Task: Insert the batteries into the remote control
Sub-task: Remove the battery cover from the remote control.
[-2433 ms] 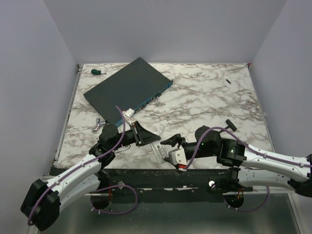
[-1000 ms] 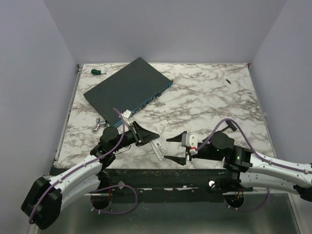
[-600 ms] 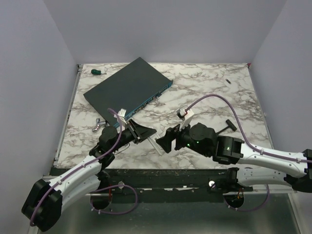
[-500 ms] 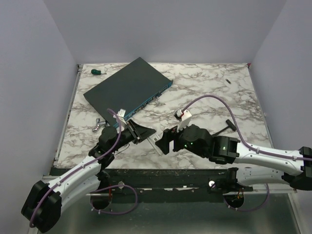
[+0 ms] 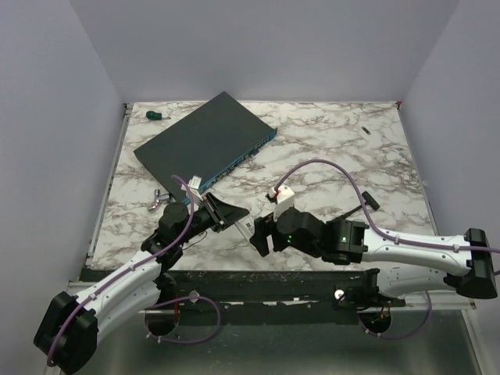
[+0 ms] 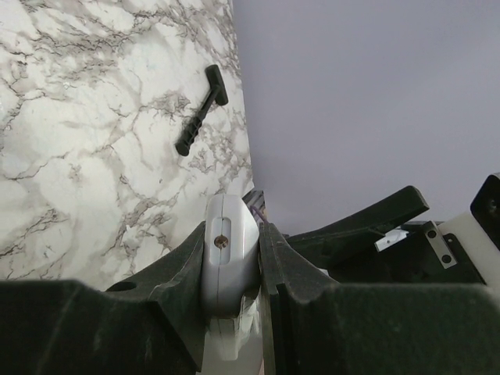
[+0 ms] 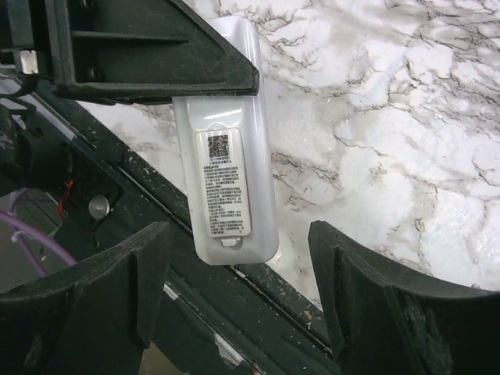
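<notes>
Marble table, dark flat box at far L. L gripper is clamped on the remote control, 2 fingers squeezing its sides, over the table's near edge, label side facing R wrist cam. R gripper is spread wide, 1 finger each side of remote's free end, apart from it. Black T-tool lies on marble, R side.

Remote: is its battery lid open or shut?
Shut, it seems: in the right wrist view the remote shows its back with the labelled lid in place, no bay exposed.
</notes>
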{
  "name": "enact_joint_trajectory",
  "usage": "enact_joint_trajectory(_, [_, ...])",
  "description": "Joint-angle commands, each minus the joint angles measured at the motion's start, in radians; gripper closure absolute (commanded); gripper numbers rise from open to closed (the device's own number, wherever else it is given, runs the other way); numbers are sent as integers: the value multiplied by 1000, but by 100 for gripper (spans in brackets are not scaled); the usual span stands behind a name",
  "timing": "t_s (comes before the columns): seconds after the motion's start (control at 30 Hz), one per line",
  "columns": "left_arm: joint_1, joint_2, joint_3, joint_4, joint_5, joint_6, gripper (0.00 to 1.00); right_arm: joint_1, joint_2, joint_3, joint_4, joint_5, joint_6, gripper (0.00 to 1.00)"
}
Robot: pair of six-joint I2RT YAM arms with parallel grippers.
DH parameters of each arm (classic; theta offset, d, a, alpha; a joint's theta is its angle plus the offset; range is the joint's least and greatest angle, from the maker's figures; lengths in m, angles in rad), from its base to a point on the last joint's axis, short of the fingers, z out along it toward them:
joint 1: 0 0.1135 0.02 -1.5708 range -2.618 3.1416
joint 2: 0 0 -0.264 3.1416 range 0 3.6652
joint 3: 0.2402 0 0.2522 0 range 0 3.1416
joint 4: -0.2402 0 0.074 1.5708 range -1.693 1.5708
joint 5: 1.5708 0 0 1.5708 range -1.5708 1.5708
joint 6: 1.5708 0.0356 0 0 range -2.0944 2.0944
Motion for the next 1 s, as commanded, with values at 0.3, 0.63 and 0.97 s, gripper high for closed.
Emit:
enact_joint_trajectory(0.3, [7, -16, 20, -1, -11, 16, 100, 11, 120, 66, 19, 15, -70, 38])
enact_joint_trajectory(0.63, [7, 3, 24, 17, -4, 15, 100, 11, 142, 73, 5, -1, -86, 61])
enact_joint_trajectory(0.97, [7, 11, 20, 18, -7, 17, 100, 11, 146, 80, -22, -15, -94, 72])
